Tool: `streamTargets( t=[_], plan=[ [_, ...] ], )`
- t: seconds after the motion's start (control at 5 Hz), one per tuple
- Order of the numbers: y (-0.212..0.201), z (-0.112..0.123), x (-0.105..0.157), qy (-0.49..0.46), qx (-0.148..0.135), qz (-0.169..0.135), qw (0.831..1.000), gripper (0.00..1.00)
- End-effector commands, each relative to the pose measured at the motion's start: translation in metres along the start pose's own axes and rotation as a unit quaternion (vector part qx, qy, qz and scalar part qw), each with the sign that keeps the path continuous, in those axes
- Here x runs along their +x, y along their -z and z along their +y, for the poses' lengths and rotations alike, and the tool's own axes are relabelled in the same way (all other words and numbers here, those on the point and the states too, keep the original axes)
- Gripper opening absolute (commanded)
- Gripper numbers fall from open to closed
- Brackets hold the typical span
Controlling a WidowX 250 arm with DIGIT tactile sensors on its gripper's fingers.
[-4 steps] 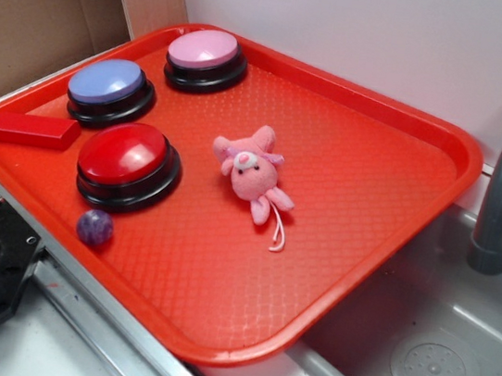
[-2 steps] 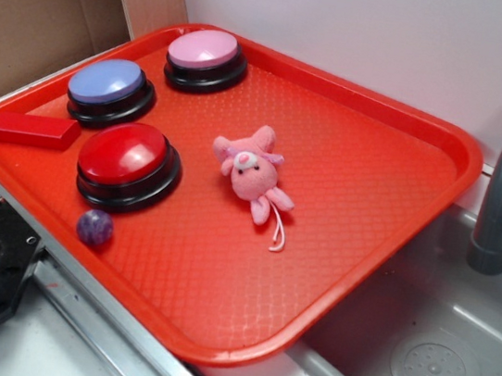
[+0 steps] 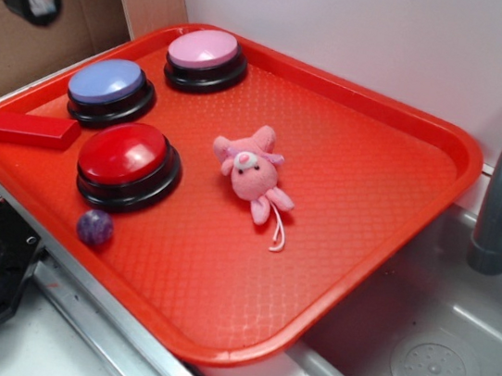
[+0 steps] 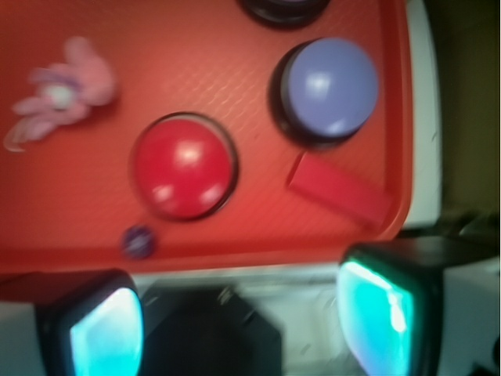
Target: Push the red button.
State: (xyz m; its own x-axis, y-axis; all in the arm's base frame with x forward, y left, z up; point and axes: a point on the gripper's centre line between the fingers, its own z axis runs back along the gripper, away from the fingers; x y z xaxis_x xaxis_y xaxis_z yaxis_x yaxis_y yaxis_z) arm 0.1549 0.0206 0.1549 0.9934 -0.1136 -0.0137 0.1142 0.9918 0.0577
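On the red tray (image 3: 401, 186), the red button (image 3: 125, 153) sat unpressed; the tool (image 4: 239, 325), held wide open and empty, was seen off the worktop's left side.

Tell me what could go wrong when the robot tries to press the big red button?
The gripper hangs open, off the tray's edge, not yet above the red button. The blue button and red block lie close beside the target, so it might bump or press the wrong one. The small purple ball sits near the button and could roll if nudged.
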Motion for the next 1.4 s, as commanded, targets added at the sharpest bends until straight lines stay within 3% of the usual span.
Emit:
streamTargets(
  t=[0.0,0.2,0.8,1.2],
  plan=[
    [0.049,0.0,0.032,0.065,0.01,-0.03,0.997,1.0],
    [0.077,-0.012,0.044,0.081,-0.013,-0.033,0.996,1.0],
    [0.103,-0.023,0.044,0.061,0.0,0.014,0.998,1.0],
    [0.044,-0.012,0.04,0.073,-0.015,-0.027,0.997,1.0]
  ],
)
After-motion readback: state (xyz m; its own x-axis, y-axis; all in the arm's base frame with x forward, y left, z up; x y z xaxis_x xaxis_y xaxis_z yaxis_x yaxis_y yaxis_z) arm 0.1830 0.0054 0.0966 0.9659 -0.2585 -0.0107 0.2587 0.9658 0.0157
